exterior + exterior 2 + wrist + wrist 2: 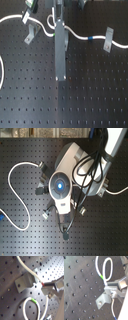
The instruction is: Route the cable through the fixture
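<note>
A white cable (pixel 27 269) runs past a grey metal bracket fixture (pixel 23 282) bolted to the black perforated board. My gripper (pixel 44 285) is shut on the cable right beside the bracket, and one finger (pixel 53 284) shows clearly. A loop of the cable with a green mark (pixel 33 301) lies on the board nearby. The second wrist view shows the same bracket (pixel 103 299), the gripper (pixel 113 293) and the green-marked loop (pixel 101 276). In the first exterior view the cable (pixel 80 36) carries a blue mark (pixel 90 38) and passes behind a tall grey part (pixel 61 50) under the arm.
Two more clip fixtures stand on the board in the first exterior view, one on the left (pixel 31 29) and one on the right (pixel 108 39). In the second exterior view the arm's body (pixel 62 185) hides the gripper. Slack cable (pixel 15 183) curves on the second exterior view's left.
</note>
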